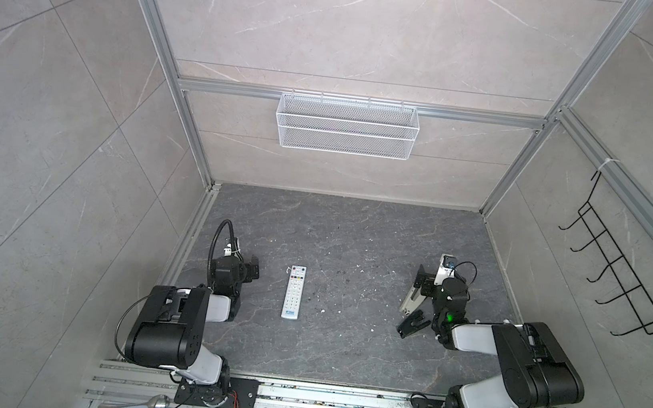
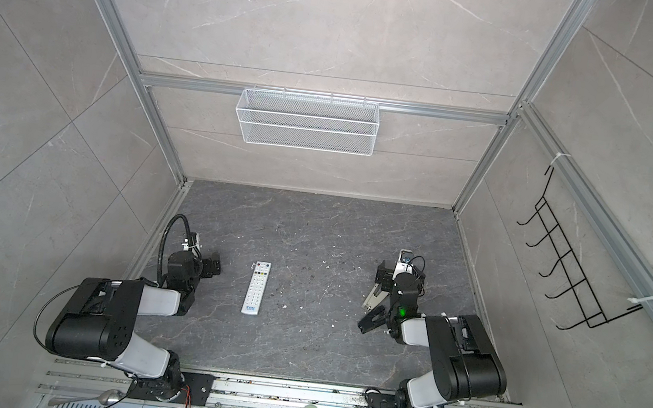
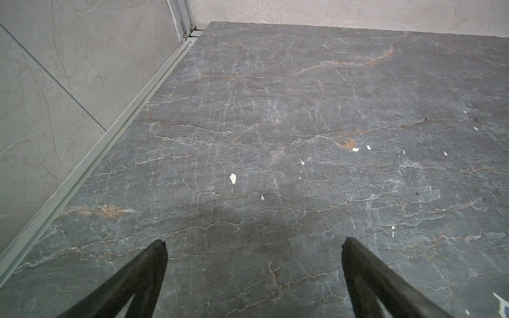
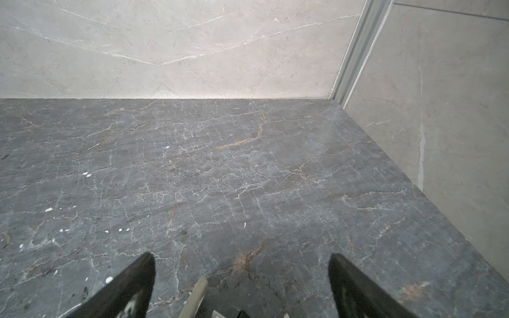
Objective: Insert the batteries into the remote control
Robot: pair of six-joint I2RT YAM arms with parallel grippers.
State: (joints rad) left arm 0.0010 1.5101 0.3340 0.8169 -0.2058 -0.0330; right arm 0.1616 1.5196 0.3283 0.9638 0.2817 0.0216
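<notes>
The remote control [image 1: 293, 292] lies buttons-up on the surface [image 1: 342, 341], left of centre between both arms' spread, empty jaws; flipping it may skid it, and I see no batteries.

Counter [image 1: 341, 349]: dark grey stone pattern, fine pale veining, rust-orange streaks, scattered white flecks [image 3: 233, 178]. Remote control [image 1: 293, 292]: white body, rows of pale buttons, coloured buttons at the end toward the counter's far edge, blue logo at the near end. Walls [image 1: 357, 28]: light grey-beige marble pattern, white veins. Basket [image 1: 344, 143]: white wire mesh. Left arm [image 1: 164, 329] and right arm [image 1: 541, 363]: black housings, pale grey links
</notes>
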